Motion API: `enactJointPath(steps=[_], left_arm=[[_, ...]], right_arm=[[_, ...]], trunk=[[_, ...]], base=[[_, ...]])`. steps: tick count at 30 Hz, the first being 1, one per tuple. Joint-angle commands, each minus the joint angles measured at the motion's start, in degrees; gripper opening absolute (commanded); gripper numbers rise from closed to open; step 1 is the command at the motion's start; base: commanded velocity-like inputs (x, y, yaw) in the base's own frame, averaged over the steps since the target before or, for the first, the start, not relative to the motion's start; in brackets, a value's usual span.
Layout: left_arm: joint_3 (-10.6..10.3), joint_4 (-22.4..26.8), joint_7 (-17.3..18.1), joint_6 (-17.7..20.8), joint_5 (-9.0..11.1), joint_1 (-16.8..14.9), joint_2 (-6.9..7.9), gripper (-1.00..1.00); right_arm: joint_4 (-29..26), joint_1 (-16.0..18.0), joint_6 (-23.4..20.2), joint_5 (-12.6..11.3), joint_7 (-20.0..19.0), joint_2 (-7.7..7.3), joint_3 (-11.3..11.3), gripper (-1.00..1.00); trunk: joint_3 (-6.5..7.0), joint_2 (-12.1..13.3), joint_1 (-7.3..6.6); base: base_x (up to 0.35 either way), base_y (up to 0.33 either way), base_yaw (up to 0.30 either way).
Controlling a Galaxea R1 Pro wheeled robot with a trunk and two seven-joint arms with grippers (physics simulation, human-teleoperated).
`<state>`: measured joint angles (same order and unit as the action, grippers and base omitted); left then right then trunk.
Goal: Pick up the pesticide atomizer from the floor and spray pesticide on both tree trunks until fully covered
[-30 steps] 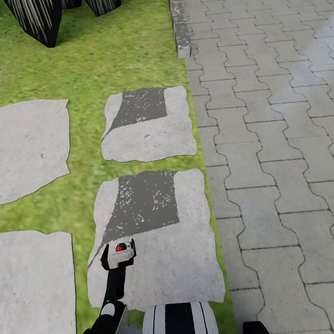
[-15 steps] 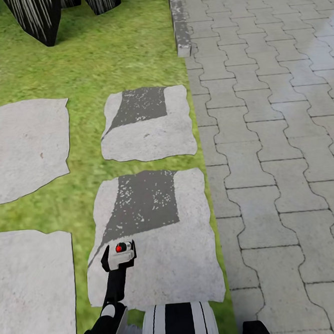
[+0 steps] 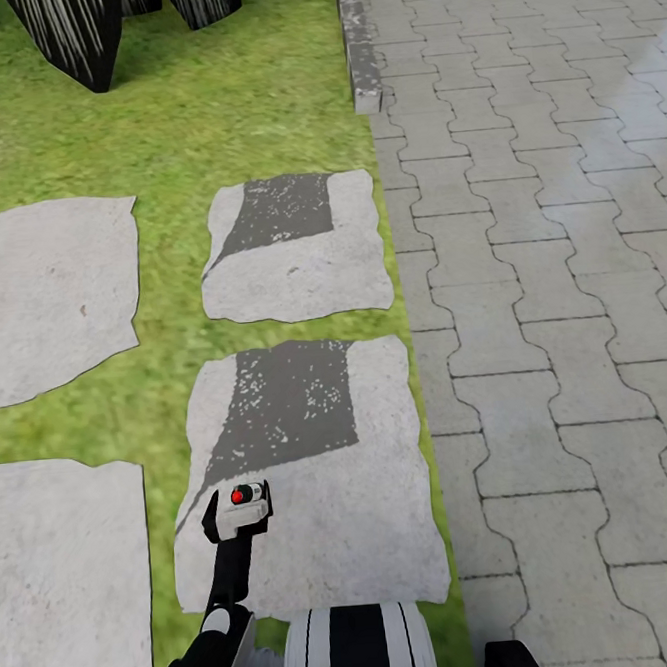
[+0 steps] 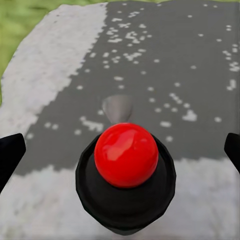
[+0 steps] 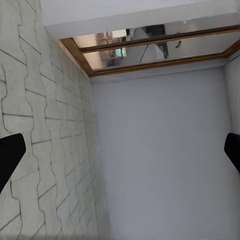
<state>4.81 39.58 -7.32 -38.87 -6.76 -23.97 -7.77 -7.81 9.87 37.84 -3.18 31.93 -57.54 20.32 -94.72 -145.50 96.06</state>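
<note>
Head view: left pincer (image 3: 237,510) is stretched forward and low over a stepping stone (image 3: 318,515), open around the pesticide atomizer (image 3: 239,503), white body with a red knob on top. Its long axis runs along the arm, nozzle pointing ahead toward the dark shadow on the stone. Lawn (image 3: 158,137) lies beyond and to the left, grey paving (image 3: 552,306) to the right. Dark striped plants (image 3: 79,32) sit far ahead-left; no tree trunk here, so the spray target is out of frame and the base likely has to turn or drive first.

Left wrist view: atomizer's red knob (image 4: 126,155) on its black collar sits between the two fingertips (image 4: 10,155), which stand wide at the frame edges. They do not clamp the body yet. Shadowed stone straight ahead.

Right wrist view: right pincer (image 5: 120,155) is spread wide, holding nothing, facing a white wall (image 5: 160,165) with paving alongside.
</note>
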Motion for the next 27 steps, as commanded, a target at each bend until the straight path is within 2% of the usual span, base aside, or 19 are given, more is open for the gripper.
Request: enactJointPath(steps=[1, 16, 27], left_arm=[[0.2, 0.0, -0.3, -0.2, -0.6, 0.0, -0.06, 1.0], [0.2, -0.1, -0.3, -0.1, -0.7, 0.0, -0.06, 1.0], [0.2, -2.0, -0.3, -0.1, -0.6, 0.0, -0.06, 1.0]], right_arm=[[0.1, 0.1, 0.2, -0.3, 0.1, -0.02, -0.3, 1.0], [0.0, 0.1, 0.2, -0.3, 0.1, -0.03, -0.3, 1.0], [0.0, 0.1, 0.2, -0.3, 0.1, -0.18, -0.3, 1.0]], trunk=[[-0.03, 0.0, -0.01], [-0.03, 0.0, -0.01], [-0.03, 0.0, -0.01]], base=[[0.0, 0.0, 0.0], [0.0, 0.0, 0.0], [0.0, 0.0, 0.0]])
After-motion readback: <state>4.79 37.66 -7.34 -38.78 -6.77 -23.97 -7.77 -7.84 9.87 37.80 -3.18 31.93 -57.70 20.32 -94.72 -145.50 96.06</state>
